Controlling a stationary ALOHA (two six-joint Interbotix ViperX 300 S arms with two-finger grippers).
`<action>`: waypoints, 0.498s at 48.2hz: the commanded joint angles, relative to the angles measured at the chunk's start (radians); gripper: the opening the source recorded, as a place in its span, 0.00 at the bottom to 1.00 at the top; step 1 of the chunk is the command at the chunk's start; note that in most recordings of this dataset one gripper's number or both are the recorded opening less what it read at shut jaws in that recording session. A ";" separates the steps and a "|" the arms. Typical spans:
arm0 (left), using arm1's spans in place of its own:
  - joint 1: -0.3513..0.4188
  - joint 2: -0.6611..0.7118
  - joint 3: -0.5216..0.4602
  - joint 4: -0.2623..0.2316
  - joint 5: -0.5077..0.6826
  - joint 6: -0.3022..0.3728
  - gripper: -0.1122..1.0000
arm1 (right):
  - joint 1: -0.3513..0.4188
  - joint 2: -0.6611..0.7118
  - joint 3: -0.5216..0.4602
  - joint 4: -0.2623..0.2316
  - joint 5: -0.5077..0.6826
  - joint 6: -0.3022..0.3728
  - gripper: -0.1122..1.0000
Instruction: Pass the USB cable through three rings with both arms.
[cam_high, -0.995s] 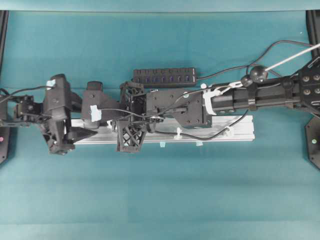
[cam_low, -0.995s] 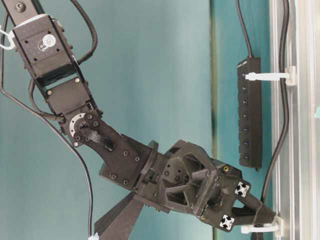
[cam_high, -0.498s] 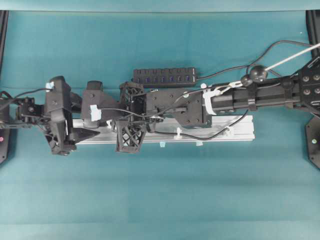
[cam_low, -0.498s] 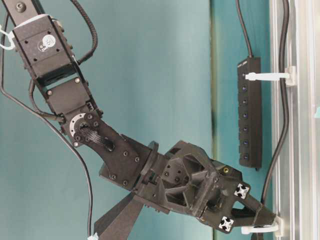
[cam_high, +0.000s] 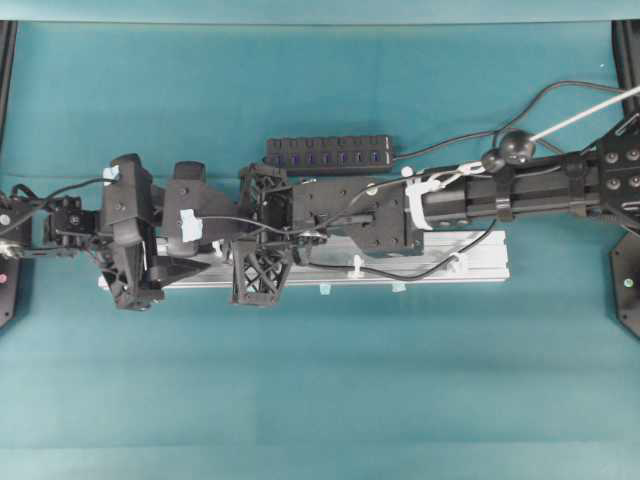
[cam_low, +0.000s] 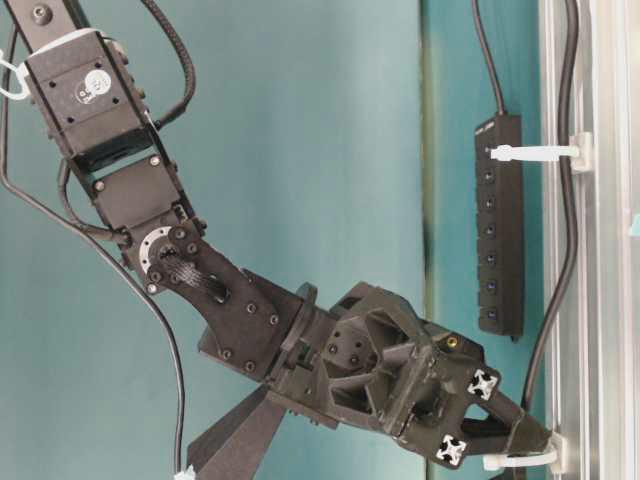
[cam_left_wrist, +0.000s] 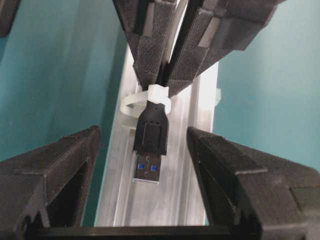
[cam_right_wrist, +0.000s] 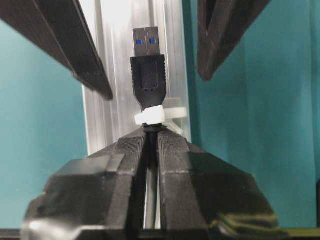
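Teal cloth covers the tabletop (cam_high: 320, 380) in the overhead view, with a silver rail (cam_high: 430, 268) lying lengthwise across its middle and a black multi-port hub (cam_high: 328, 152) just behind it. Both arms meet over the rail's left part: the left end effector (cam_high: 205, 250) reaches in from the left edge, the right end effector (cam_high: 255, 245) from the right. The USB cable (cam_high: 420, 270) runs along the rail through two white rings (cam_high: 357, 266).

At table level, the right end effector (cam_low: 520, 432) presses its tips against a ring (cam_low: 515, 460) on the rail (cam_low: 600, 250), the cable (cam_low: 568, 200) trailing through another ring (cam_low: 535, 152).

From the left wrist, the left end effector (cam_left_wrist: 145, 170) stands spread wide on either side of the plug (cam_left_wrist: 150, 145), touching nothing. The plug pokes through a ring (cam_left_wrist: 150, 97) toward the camera.

From the right wrist, the right end effector (cam_right_wrist: 150, 137) is clamped on the cable just behind that ring (cam_right_wrist: 157, 116), the plug (cam_right_wrist: 147, 70) pointing away between the left fingers (cam_right_wrist: 75, 45).
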 joint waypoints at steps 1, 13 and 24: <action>0.003 0.005 -0.021 0.002 -0.009 0.000 0.77 | 0.011 -0.009 -0.008 0.003 -0.012 -0.003 0.03; 0.003 0.020 -0.041 0.002 -0.009 0.000 0.64 | 0.009 -0.009 -0.006 0.003 -0.012 -0.003 0.03; 0.003 0.011 -0.023 0.002 -0.005 -0.002 0.31 | 0.009 -0.009 -0.006 0.003 -0.012 -0.003 0.03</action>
